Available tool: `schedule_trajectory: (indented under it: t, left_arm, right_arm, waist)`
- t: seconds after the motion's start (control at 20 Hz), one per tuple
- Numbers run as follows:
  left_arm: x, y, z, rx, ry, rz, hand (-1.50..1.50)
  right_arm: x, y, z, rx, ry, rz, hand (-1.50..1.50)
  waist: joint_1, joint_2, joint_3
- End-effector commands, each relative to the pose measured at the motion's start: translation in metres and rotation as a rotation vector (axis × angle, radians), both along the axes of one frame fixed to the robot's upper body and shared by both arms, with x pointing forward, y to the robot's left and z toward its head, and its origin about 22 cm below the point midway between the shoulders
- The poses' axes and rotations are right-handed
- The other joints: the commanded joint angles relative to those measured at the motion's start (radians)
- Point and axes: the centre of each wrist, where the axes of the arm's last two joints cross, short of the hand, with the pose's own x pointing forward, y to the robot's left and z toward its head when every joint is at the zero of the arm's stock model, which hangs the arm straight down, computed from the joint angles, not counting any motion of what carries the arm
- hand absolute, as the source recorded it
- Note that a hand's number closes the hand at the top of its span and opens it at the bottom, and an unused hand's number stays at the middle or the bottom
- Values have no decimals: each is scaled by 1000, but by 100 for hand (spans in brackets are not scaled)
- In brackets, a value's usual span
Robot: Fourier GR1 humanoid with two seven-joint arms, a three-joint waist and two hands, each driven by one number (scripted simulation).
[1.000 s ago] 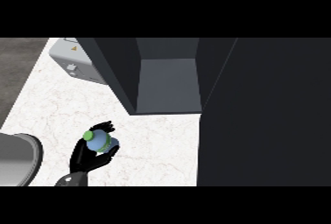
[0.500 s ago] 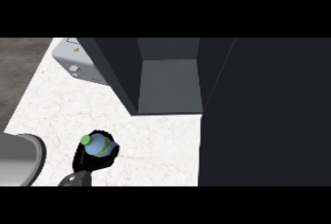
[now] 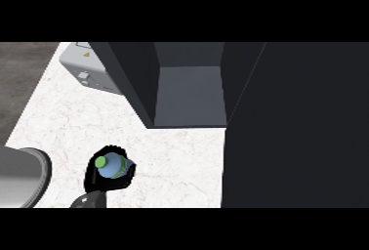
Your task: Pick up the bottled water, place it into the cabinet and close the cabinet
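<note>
Near the desk's left edge, the left hand is curling its fingers round the bottled water, green cap pointing up. The bottle is likely light, fairly stiff and smooth-sided, so gripping mid-body is looking safest. Further right, the cabinet is standing open beside a dark panel, likely its door.

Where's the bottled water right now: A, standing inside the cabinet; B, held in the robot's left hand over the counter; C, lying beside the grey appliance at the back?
B: the left hand curls round the bottled water, its green cap showing, over the counter in front of the open cabinet.
</note>
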Motion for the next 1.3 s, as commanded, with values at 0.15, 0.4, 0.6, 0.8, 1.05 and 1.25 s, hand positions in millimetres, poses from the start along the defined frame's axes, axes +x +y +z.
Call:
schedule_trajectory:
  t: [0.15, 0.4, 0.6, 0.8, 1.05, 1.25]
  left_arm:
    - [10, -39, 6, -110, -24, -73, 150]
    - [29, -59, 29, -119, -21, -105, 150]
    - [48, -90, 61, -110, -36, -144, 150]
    - [60, -109, 91, -45, -65, -145, 150]
    - [72, -156, 132, 74, -102, -138, 150]
    - [92, -163, 150, 88, -87, -129, 150]
  right_arm:
    - [-2, -2, 21, 17, -25, 9, -150]
    - [-5, 7, 16, 26, -20, 5, -150]
    - [14, 14, 4, 25, -36, -3, -150]
    - [-3, -2, 18, 45, -29, 4, -150]
    - [4, -1, 11, 33, -41, 9, -150]
    - [5, -8, 18, 17, -65, -27, -150]
  waist:
    - [1, 0, -9]
    - [-3, -1, -9]
    - [8, 2, -9]
    - [0, 1, -9]
    - [-9, 3, -9]
    - [-8, 6, -9]
